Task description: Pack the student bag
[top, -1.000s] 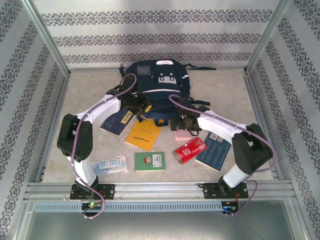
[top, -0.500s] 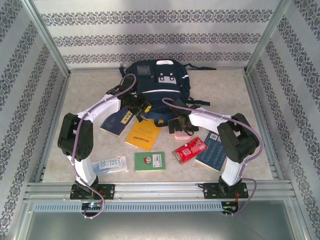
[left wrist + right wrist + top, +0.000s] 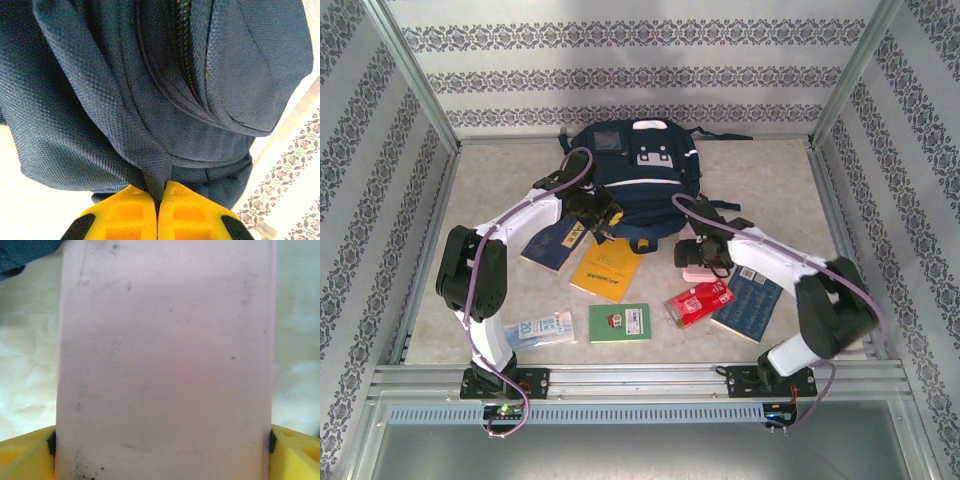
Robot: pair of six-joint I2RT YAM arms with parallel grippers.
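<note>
student bag (image 3: 100, 115) fold btw L fingers (image 3: 122, 217)

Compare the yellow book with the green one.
The yellow book looks larger than the green book. The yellow book lies skewed, right by the student bag; the green book lies square to the near edge, further from the bag. Both lie flat and closed on the table.

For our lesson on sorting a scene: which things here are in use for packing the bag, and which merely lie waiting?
In use: navy-blue fabric backpack, pinched by left gripper; pink flat case, straddled by right gripper.
Lying about: yellow paperback book; green square card; red printed packet; dark-blue notebook; blue patterned notebook.
</note>
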